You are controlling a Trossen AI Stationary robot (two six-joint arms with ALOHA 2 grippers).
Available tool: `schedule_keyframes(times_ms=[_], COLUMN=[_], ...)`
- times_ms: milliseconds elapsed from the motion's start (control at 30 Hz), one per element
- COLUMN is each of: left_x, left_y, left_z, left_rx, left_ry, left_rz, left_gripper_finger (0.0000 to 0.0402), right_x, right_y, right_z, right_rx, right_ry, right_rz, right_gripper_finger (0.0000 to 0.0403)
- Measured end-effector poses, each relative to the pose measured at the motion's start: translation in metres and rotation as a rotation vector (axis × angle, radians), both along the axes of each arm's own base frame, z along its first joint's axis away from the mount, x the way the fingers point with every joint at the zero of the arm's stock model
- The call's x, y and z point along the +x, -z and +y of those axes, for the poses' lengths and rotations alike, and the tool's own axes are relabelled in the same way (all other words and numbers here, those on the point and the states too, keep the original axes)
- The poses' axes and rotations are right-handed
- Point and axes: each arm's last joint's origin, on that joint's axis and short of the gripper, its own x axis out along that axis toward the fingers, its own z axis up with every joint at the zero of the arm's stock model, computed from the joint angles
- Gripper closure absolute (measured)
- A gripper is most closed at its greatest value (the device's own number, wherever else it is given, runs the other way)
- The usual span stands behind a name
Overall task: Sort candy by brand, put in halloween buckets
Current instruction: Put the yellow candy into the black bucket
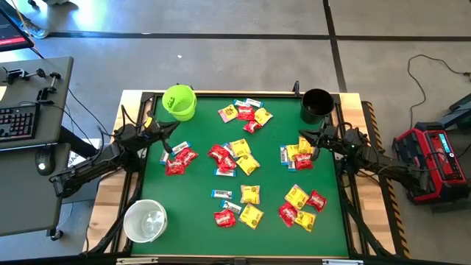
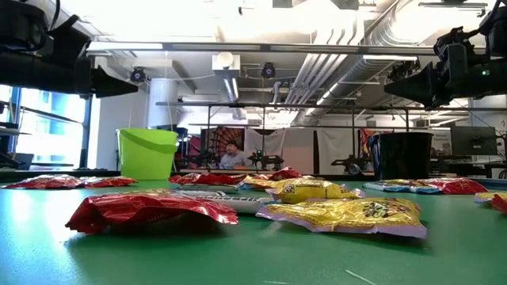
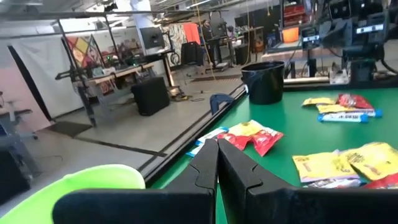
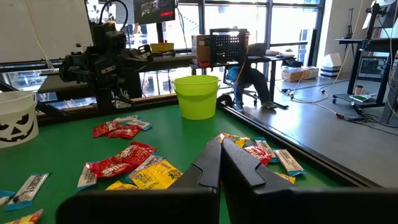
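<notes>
Left gripper (image 1: 166, 146): I saw it over the table's left side, just beside a small heap of red packets (image 1: 179, 161); fingers (image 3: 205, 165) pressed together, empty.
Right gripper (image 1: 315, 147): I saw it over the right side above a mixed cluster; jaws closed, empty.
Buckets: lime green bucket (image 1: 179, 101) at the far-left corner, black bucket (image 1: 316, 104) at the far-right corner, white bucket (image 1: 144, 221) at the near-left corner.
Candy: I found yellow packets (image 1: 250, 194), red ones and white-and-blue bars (image 1: 221, 194) scattered across the green mat (image 1: 199, 132), none visibly in a bucket.
</notes>
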Motion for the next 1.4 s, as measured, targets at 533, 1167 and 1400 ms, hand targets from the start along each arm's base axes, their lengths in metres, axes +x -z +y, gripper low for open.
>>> schedule_keyframes(times_ms=[533, 1167, 1400], left_x=[0.0, 0.0, 0.0], left_y=[0.0, 0.0, 0.0], left_z=[0.0, 0.0, 0.0], left_rx=[-0.025, -0.176, -0.231], left_ry=[0.0, 0.003, 0.002], left_rz=[-0.015, -0.109, -0.145], left_gripper_finger=[0.0401, 0.0401, 0.0401], right_x=[0.0, -0.002, -0.002], right_y=[-0.004, -0.006, -0.01], right_z=[-0.001, -0.004, -0.003], right_rx=[0.31, 0.331, 0.454], right_ry=[0.01, 0.128, 0.089], right_rz=[-0.177, -0.231, -0.324], right_gripper_finger=[0.0402, 0.0402, 0.0402])
